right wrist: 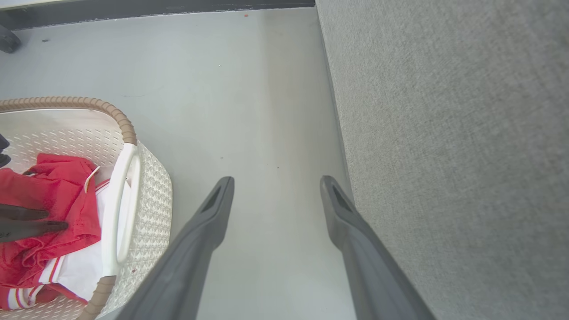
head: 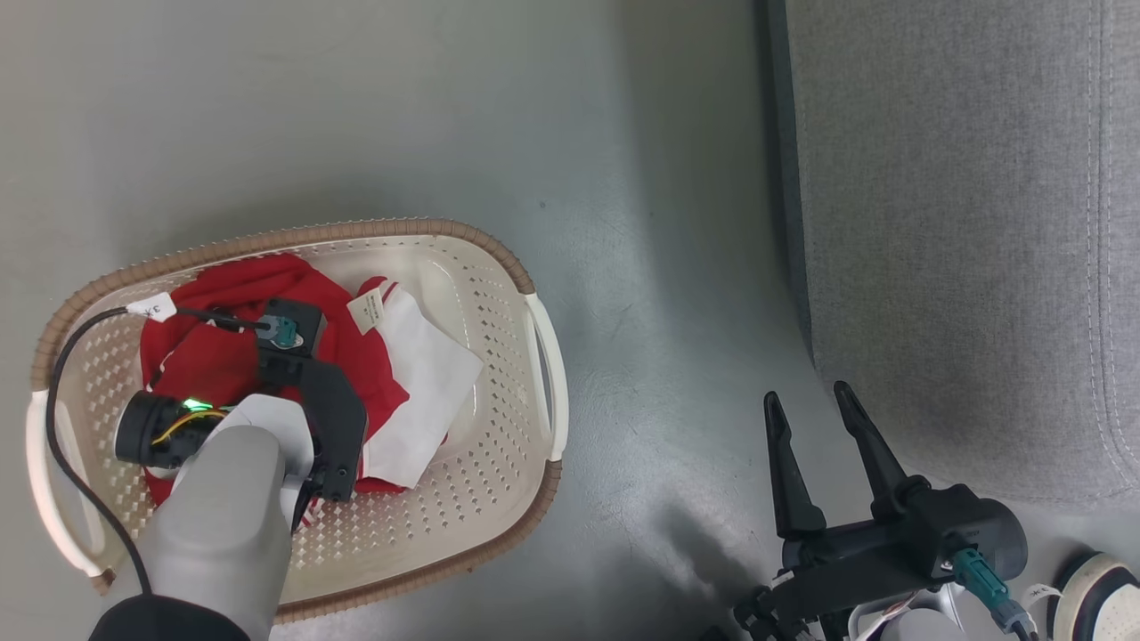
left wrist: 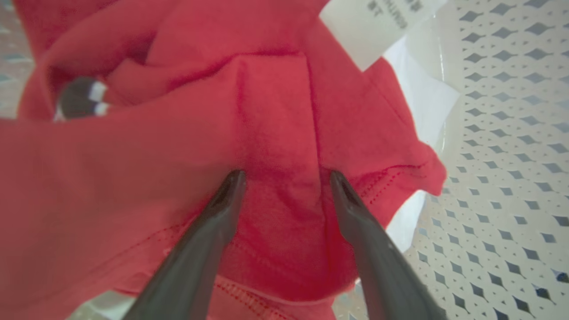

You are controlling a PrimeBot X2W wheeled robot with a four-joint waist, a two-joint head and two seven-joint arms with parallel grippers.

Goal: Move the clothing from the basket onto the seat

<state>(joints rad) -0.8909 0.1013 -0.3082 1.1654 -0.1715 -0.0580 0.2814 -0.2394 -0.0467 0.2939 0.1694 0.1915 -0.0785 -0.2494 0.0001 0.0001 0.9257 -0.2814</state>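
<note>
The basket (head: 401, 230) stands on the floor at the left, cream with a brown rim. Inside lies the clothing (head: 223, 356), bright red with a white part (head: 427, 374) and a small white label (head: 365, 312). My left arm reaches down into the basket. In the left wrist view my left gripper (left wrist: 284, 178) is open, both fingertips pressed into the red clothing (left wrist: 275, 111) with a fold rising between them. My right gripper (head: 806, 393) hangs open and empty over the floor, just left of the grey seat (head: 962, 223).
A strip of bare grey floor (head: 659, 267) separates the basket from the seat. A black cable (head: 58, 392) loops over the basket's left side. A white round part (head: 1100, 596) sits at the lower right. A dark baseboard (right wrist: 178, 6) runs along the far wall.
</note>
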